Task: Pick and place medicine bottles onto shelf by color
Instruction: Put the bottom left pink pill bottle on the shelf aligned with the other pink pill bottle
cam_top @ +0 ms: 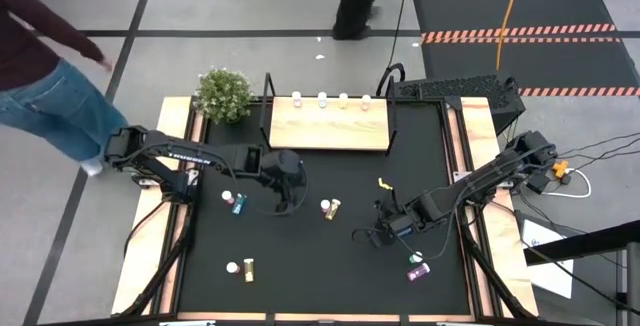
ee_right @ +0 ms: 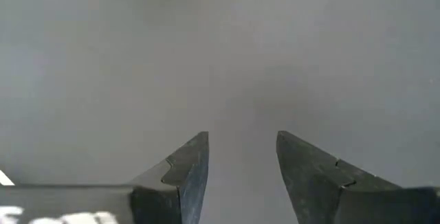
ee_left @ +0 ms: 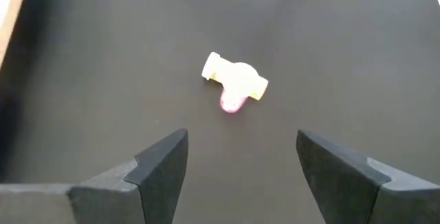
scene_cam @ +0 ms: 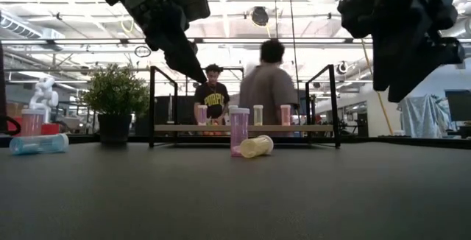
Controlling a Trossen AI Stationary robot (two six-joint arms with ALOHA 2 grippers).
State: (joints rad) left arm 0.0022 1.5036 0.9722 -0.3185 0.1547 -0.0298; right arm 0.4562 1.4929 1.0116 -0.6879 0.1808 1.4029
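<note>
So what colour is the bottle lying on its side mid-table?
Yellow bottle, clearest in the low view, beside an upright pink one.

bottles on shelf (cam_top: 330, 126): 4 | bottles on table (cam_top: 300, 266): 8; plant (cam_top: 223, 94): 1

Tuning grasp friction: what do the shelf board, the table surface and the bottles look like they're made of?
Shelf board: light unfinished-looking wood, pale and matte, with thin black posts, likely metal. Table surface: black matte mat, no glare, possibly rubber or foam. Pink bottle: translucent tinted plastic by the look, light shows through it; opaque white cap. Yellow bottle lying beside it looks the same.
</note>
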